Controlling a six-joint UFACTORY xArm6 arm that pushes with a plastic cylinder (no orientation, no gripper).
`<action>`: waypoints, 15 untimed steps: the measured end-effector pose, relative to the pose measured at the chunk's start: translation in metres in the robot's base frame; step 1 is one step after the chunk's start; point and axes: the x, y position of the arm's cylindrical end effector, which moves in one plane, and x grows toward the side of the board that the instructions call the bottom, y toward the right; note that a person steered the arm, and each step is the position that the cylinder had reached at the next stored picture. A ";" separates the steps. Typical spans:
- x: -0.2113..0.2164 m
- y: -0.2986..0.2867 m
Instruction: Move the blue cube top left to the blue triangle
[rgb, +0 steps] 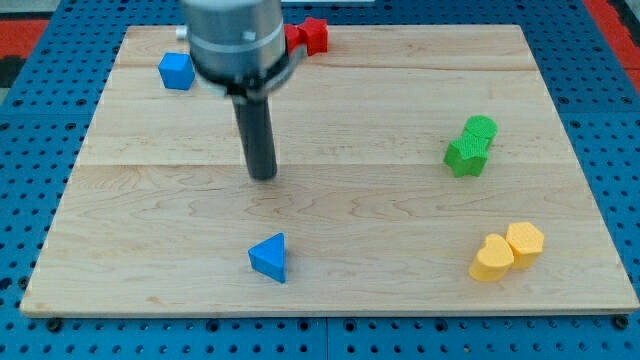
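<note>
The blue cube (176, 71) sits near the board's top left corner. The blue triangle (270, 257) lies near the bottom edge, left of centre. My tip (263, 176) rests on the board between them, to the right of and below the cube and straight above the triangle, touching neither.
A red block (312, 36) sits at the top edge, partly hidden behind the arm. Two green blocks (471, 146) touch each other at the right. Two yellow blocks (507, 250) touch at the bottom right. The wooden board (560, 100) lies on a blue perforated base.
</note>
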 end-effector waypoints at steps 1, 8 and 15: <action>-0.097 -0.008; -0.026 -0.034; 0.077 0.109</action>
